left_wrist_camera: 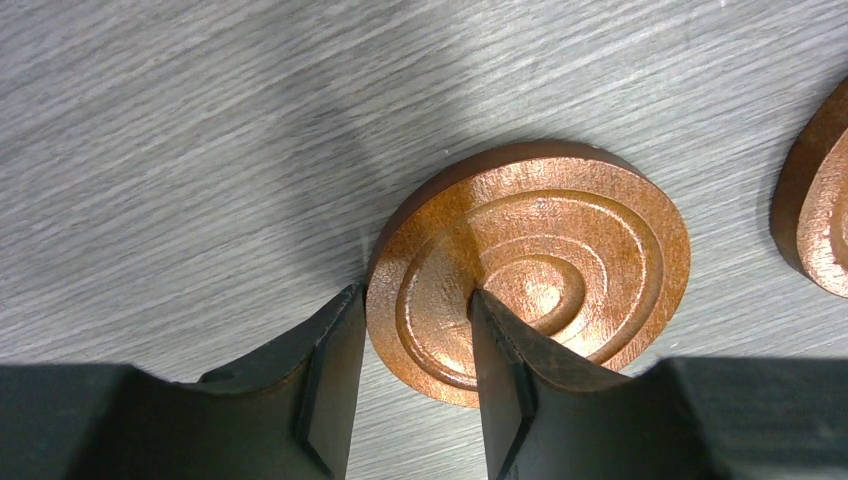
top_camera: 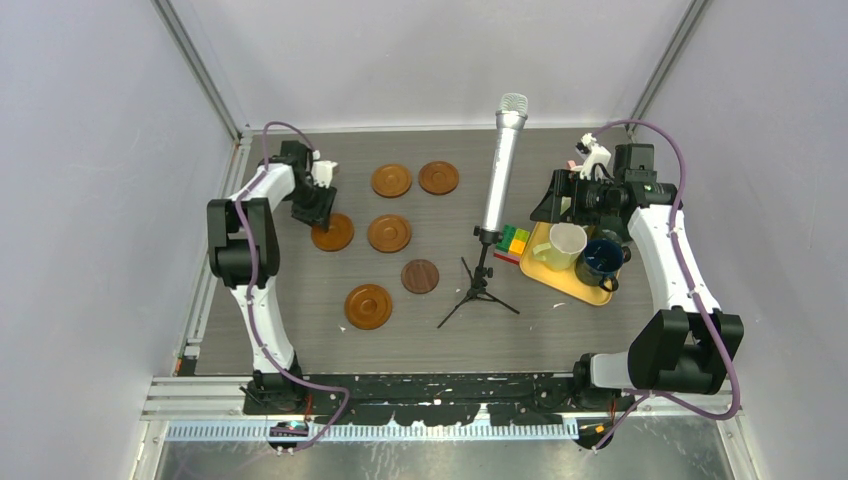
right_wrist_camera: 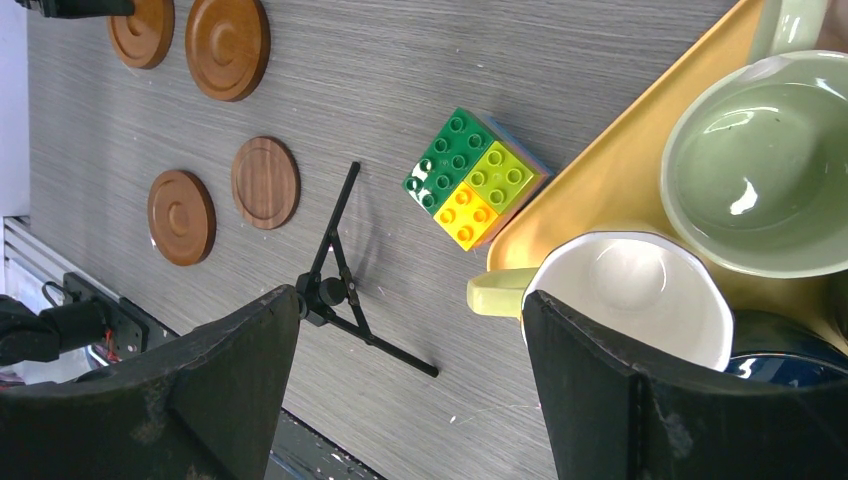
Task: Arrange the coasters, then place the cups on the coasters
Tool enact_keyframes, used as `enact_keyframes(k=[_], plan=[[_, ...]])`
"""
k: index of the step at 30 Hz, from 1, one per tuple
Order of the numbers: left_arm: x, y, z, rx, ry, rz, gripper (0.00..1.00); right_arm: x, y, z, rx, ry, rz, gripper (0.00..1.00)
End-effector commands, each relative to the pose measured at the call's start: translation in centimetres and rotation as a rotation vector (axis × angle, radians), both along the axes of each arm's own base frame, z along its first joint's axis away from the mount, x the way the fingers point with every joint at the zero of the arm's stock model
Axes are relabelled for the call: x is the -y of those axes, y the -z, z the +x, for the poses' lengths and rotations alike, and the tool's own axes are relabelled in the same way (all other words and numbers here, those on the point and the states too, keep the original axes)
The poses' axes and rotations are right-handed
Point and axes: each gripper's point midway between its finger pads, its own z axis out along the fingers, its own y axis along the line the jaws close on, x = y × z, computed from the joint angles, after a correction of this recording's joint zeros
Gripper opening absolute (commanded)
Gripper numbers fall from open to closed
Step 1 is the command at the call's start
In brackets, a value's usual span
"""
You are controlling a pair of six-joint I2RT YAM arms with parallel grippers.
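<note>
1. Left jaws (left_wrist_camera: 417, 295): set astride the left rim of an orange-brown coaster (left_wrist_camera: 560, 250). One finger (left_wrist_camera: 335, 370) stands just outside the rim and the other bears on the ringed top face. They do not clamp the rim. This coaster lies flat near the left edge of the desk (top_camera: 540, 340).
2. Remaining coasters: two sit side by side toward the far edge (top_camera: 391, 180) (top_camera: 438, 177). One (top_camera: 389, 233) lies just right of the straddled coaster. A darker brown one (top_camera: 420, 276) and another orange-brown one (top_camera: 368, 306) lie nearer the arms.
3. Right jaws (right_wrist_camera: 410, 300): spread wide, gripping nothing, above the left rim of the yellow tray (right_wrist_camera: 600, 190) near the right edge of the desk.
4. Cups: the cream-yellow cup (right_wrist_camera: 630, 290), the pale green cup (right_wrist_camera: 770, 180) and the dark blue cup (top_camera: 600, 260) stand on the tray, none on a coaster.
5. A stack of toy bricks (right_wrist_camera: 470, 180) touches the tray's left rim. A silver microphone (top_camera: 503, 170) on a tripod (top_camera: 478, 290) stands between the coasters and the tray.
</note>
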Motion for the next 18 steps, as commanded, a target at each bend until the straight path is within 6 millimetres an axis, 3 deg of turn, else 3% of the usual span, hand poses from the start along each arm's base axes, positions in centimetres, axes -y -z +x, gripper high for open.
enact_keyframes(k=[1,11,13,18], plan=[[-0.5,-0.3,1.7,0.055,-0.005,0.039,0.47,0.2,-1.5,0.9,0.062,0.002,-0.004,0.86],[0.8,-7.3,-0.7,0.135,0.054,-0.025,0.68,0.1,-1.8,0.7,0.071,0.002,-0.001,0.86],[1.5,-8.2,-2.2,0.13,0.091,-0.058,0.73,0.1,-1.9,0.6,0.074,0.0,-0.002,0.86],[6.7,-8.0,-8.3,0.075,0.321,-0.11,0.82,0.0,-2.0,0.6,0.078,-0.003,0.004,0.86]])
